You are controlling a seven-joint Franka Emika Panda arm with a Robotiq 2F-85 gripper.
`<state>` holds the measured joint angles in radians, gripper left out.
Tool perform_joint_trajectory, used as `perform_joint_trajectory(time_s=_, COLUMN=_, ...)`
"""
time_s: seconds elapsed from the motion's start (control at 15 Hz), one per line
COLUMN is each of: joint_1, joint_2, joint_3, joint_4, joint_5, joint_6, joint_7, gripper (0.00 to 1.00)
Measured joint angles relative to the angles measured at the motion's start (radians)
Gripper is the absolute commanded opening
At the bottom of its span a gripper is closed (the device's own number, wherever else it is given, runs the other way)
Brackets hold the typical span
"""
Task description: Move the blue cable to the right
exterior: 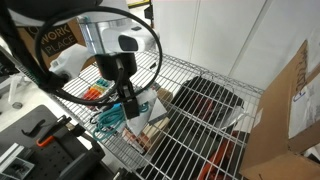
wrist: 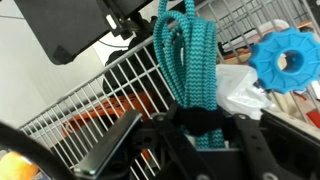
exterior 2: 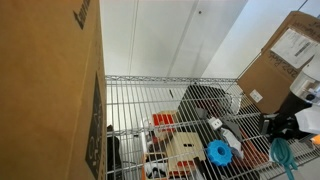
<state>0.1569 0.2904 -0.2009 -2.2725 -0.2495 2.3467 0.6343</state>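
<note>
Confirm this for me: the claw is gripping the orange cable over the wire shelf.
Not right. The claw is gripping the blue cable, a teal cord, not an orange one. The wrist view shows it between the fingers, over the wire shelf.

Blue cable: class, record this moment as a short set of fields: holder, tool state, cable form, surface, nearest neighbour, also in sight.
holder: tool
tool state: shut on the blue cable
cable form: teal cord, looped into a bundle
surface: wire shelf
nearest neighbour: white plastic bag, beside the cable
also in sight: cardboard box
</note>
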Motion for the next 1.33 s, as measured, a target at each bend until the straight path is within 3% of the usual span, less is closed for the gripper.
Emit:
perform_joint_trajectory(time_s=0.47, joint_1=-0.032, joint_2=0.038, joint_3=0.013, joint_4=0.124, joint_5=-0.047, joint_6=-0.002, joint_7=-0.099, gripper=0.06)
perform_joint_trajectory(time_s=1.33, joint_1=-0.113, joint_2=0.326, joint_3=0.025, joint_4=0.504, joint_5=-0.037, joint_6=-0.013, joint_7=-0.387, gripper=0.06)
